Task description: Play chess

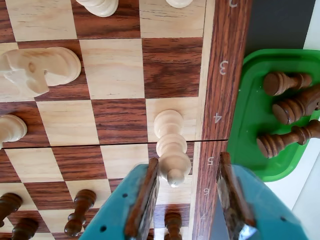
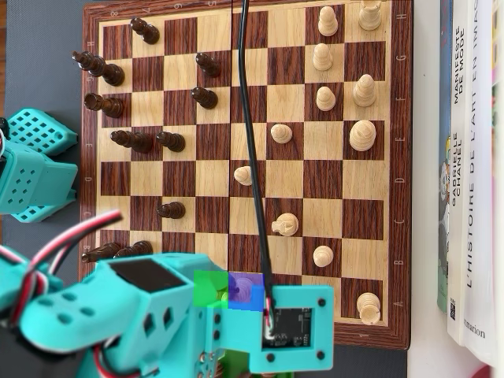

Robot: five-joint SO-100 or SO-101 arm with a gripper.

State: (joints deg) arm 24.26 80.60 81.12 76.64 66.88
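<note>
Open and empty, the gripper (image 1: 192, 197) hangs over the board's border in the wrist view, its two wood-lined fingers (image 1: 142, 202) spread wide apart. Between them, nearer the left finger, stands a light queen (image 1: 171, 147) on the edge file, its top just beside that finger's tip. Right of the chessboard (image 1: 222, 95) a green tray (image 1: 250, 125) holds three dark pieces (image 1: 287, 107) lying down. The two squares just left of the queen are free; dark pawns (image 1: 80, 212) stand lower left.

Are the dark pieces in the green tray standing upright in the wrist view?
No, the three dark pieces in the green tray all lie on their sides.
</note>
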